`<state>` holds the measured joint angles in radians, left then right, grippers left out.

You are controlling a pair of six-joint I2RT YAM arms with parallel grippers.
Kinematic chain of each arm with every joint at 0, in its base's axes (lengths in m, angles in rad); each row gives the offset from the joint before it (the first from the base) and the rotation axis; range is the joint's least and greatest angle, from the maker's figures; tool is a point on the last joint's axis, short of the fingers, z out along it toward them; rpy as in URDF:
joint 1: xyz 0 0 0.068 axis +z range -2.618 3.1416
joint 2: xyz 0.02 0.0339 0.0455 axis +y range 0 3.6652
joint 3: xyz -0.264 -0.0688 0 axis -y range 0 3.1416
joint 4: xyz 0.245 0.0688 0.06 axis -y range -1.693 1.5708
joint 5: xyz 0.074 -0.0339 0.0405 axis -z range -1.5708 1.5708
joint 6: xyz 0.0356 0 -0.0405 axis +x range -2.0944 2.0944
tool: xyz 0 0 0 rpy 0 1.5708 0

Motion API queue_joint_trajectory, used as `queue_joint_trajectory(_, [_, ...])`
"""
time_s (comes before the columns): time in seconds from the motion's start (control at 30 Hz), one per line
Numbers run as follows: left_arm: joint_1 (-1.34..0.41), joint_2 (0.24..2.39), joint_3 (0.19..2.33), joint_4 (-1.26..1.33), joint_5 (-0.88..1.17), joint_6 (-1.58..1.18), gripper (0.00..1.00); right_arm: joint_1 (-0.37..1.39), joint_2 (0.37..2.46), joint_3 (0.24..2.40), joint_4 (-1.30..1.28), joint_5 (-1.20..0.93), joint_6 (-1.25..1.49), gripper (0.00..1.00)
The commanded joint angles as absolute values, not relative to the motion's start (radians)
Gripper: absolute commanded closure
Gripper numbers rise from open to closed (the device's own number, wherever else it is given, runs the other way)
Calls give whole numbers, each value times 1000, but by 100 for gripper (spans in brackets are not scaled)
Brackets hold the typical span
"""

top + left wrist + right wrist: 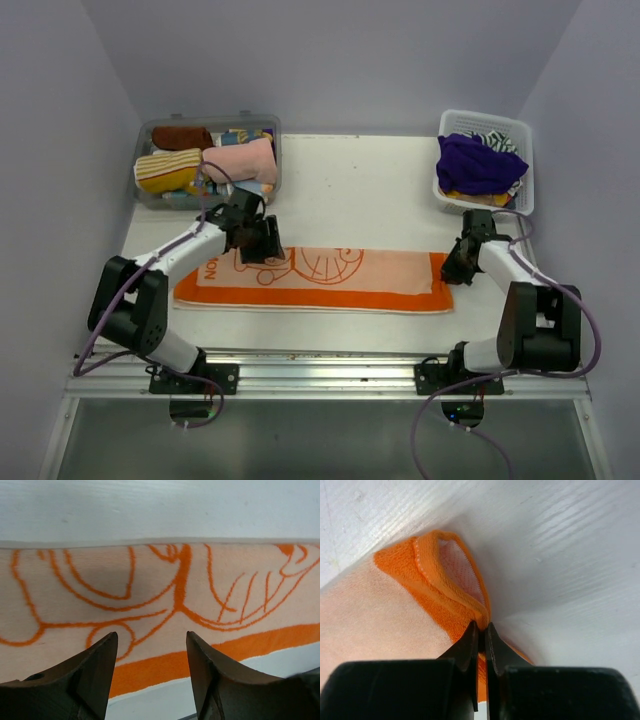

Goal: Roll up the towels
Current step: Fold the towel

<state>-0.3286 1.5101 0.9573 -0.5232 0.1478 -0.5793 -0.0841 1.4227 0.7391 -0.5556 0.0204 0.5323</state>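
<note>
An orange-and-cream towel [350, 277] with a cartoon print lies flat and folded lengthwise across the table. My left gripper [262, 243] is open just above its left part, and in the left wrist view [152, 645] the print [175, 590] lies between the jaws. My right gripper [459, 266] is shut on the towel's right orange edge [451, 602], which is pinched and lifted slightly in the right wrist view [482, 627].
A clear bin [276, 170] at the back left holds rolled towels, among them pink [240, 160], striped yellow [165, 170] and brown. A white basket [523, 135] at the back right holds a purple towel [478, 163] and others.
</note>
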Motion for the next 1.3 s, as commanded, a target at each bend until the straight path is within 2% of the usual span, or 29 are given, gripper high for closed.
queue_joint_trajectory(0.0, [-454,1560,976,-431,164,-652,39,-116,1332,739,-577,126,580,100])
queue_joint_trajectory(0.23, [-667,1704,1003,-313,190,-729,40,-181,1181,817,-673,163,575,100])
queue_joint_trajectory(0.47, [-851,1897,1220,-271,257,-770,41,-186,1097,907,-732,156,560,100])
queue_joint_trajectory(0.57, [-880,1882,1290,-322,243,-752,41,-184,1078,934,-747,143,548,100])
queue_joint_trajectory(0.67, [-868,1806,1304,-391,193,-709,41,-181,1052,939,-718,63,508,100])
queue_joint_trajectory(0.77, [-821,1705,1257,-428,178,-689,39,-131,1049,960,-716,73,499,100])
queue_joint_trajectory(0.93, [-637,1517,1112,-501,152,-678,39,64,1057,1035,-742,133,503,100])
queue_joint_trajectory(1.0, [-580,1425,1085,-581,39,-667,38,135,1066,1057,-741,123,526,100])
queue_joint_trajectory(1.17, [-508,1330,1039,-724,-73,-696,36,303,1110,1081,-715,120,566,100])
queue_joint_trajectory(1.27, [-425,1293,965,-727,-83,-700,34,470,1164,1117,-703,141,598,100])
